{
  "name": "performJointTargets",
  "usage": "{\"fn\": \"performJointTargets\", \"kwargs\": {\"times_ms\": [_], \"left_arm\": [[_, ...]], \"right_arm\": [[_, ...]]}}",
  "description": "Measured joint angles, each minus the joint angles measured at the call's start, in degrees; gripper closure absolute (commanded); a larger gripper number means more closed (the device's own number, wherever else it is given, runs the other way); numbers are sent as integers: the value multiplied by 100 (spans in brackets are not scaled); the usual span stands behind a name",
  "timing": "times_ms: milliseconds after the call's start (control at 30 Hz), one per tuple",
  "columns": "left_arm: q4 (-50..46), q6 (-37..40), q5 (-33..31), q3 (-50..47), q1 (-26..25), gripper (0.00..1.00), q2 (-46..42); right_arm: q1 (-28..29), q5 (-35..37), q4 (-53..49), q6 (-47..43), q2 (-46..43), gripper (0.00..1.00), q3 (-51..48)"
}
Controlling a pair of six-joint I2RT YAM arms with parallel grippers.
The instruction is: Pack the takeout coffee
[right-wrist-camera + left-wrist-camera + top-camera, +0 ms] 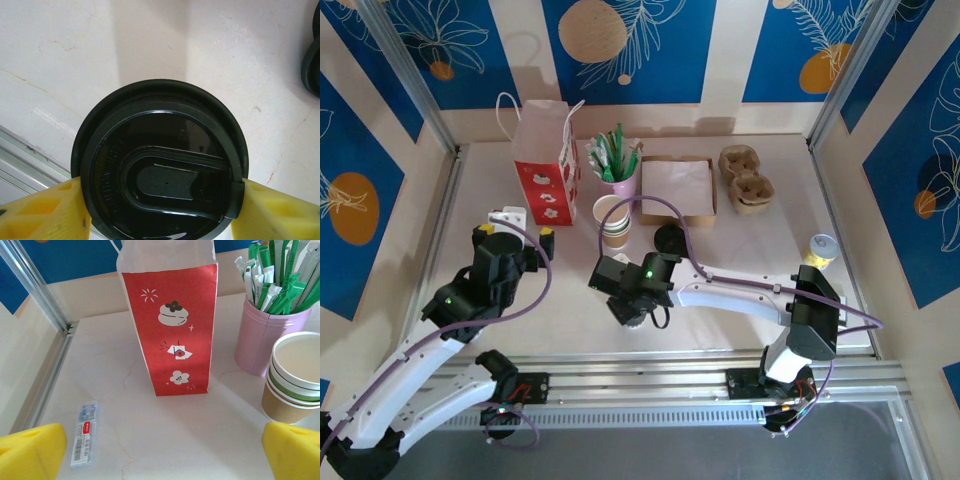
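My right gripper (632,305) is shut on a takeout coffee cup topped by a black lid (160,170). The yellow fingers (45,212) press its two sides, and the lid hides the cup body. It is held low over the table's front middle. The red paper bag (548,165) stands upright at the back left, its white handles up. It faces my left gripper (160,452), which is open with nothing between its yellow fingertips (32,450). The bag (172,325) stands a short way ahead of it. In the top view the left gripper (520,232) is front-left of the bag.
A stack of paper cups (613,222) and a pink holder of straws (620,165) stand right of the bag. Behind are a napkin box (677,188) and a pulp carrier (747,178). Spare black lids (670,238), a yellow can (820,248) and a small plastic case (85,432) lie about.
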Motion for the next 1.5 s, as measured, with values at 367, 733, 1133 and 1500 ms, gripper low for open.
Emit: {"fn": "performJointTargets", "kwargs": {"times_ms": [367,733,1133,1500], "left_arm": [[0,0,0,0,0,0,0],[0,2,-2,0,0,0,0],[0,2,-2,-4,0,0,0],[0,2,0,-20,0,0,2]], "right_arm": [[0,20,-22,208,-2,36,-33],[13,85,385,522,-186,36,-402],[44,254,719,942,-144,37,-597],[52,354,730,1119,-98,37,-525]]}}
